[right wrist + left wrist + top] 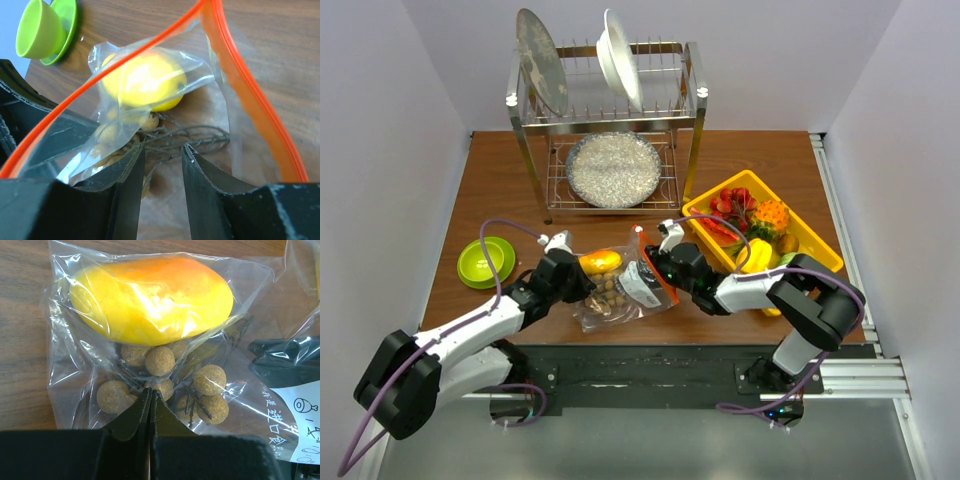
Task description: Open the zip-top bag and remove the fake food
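Lying on the wooden desk (500,190) between the two arms, the zip-top bag (620,305) sits near the front edge, its orange-red zipper strip (250,90) turned toward the right arm. Inside it, a yellow-orange mango (150,297) fills the far end. A cluster of brown balls (160,360) on thin dark stems lies just beside the mango, on the near side. Both are enclosed by the clear film.

The left tool (151,396) has its fingers pressed together on the bag's upper film, among the balls, pinching a fold of plastic; creases in the film run toward the tips. The right tool (162,150) is at the bag's mouth, where the parted zipper strip loops around its fingers. Those fingers stand apart, with nothing seen clamped between them. A white label (300,425) with printed characters shows on the bag beside the right tool's dark body.

A green cup (37,27) on a green saucer (67,20) stands to the left, well apart from the bag, and a yellow basket (820,255) stands to the right.
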You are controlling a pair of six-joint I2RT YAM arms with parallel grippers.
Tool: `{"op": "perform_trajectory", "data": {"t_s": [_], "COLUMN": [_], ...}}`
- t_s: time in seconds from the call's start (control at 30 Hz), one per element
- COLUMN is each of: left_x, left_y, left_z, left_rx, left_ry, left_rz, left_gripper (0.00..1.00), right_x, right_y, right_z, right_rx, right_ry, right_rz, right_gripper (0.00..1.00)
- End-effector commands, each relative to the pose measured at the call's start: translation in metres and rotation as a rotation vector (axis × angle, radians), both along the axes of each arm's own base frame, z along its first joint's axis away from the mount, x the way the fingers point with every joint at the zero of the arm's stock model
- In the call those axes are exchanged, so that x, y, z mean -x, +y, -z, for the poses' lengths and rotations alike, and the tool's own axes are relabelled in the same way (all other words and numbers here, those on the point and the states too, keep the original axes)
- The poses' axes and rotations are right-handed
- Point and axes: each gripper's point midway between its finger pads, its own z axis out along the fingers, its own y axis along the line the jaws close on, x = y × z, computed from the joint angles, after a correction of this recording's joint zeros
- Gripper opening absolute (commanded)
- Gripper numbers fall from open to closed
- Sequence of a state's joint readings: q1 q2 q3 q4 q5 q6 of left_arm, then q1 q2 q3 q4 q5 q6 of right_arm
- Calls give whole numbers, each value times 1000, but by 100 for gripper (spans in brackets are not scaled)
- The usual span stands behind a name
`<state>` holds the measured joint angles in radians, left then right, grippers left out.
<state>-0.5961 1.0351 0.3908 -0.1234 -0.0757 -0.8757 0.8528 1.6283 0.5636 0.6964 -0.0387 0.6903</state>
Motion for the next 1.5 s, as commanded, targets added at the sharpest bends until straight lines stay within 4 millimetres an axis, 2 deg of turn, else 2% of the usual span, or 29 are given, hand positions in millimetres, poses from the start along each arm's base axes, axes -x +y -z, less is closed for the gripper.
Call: {"op": "perform_trajectory", "data": {"t_s": [0.0,0.03,0.1,0.2,0.43,0.53,0.63,0.67,0.73,0.77,0.93,1.1,1.13,1.33,1.47], "left_x": [1,2,1,1,3,4,4,4,3,4,3,3,3,4,4], "left_y": [9,10,9,8,10,10,10,10,10,10,9,7,7,7,8], "left_z": [9,9,9,6,7,7,7,7,7,7,6,5,5,5,5], "left_rx": [-63,-63,-61,-56,-55,-55,-57,-54,-55,-55,-50,-44,-42,-45,-46], "left_ry": [17,19,17,13,15,15,16,14,15,17,11,12,13,14,13], "left_rz": [-1,1,2,5,5,7,4,5,3,4,3,10,8,12,15], "left_gripper": [2,2,2,2,1,1,1,1,1,1,1,1,1,1,1], "right_x": [4,3,6,8,3,5,6,6,7,8,17,20,24,17,15], "right_y": [8,12,16,20,9,5,2,3,-4,-6,-19,-11,-7,9,14], "right_z": [2,2,13,14,28,30,22,14,16,9,20,30,38,35,36], "right_rx": [-18,-35,-55,-112,-124,-143,-148,-154,-125,-136,-134,-193,-191,-276,-297], "right_ry": [121,136,211,252,315,333,330,319,329,323,372,431,458,479,492], "right_rz": [29,27,40,61,168,197,198,191,217,219,263,260,241,222,227], "right_gripper": [39,38,36,36,38,38,38,38,38,38,39,37,37,36,36]}}
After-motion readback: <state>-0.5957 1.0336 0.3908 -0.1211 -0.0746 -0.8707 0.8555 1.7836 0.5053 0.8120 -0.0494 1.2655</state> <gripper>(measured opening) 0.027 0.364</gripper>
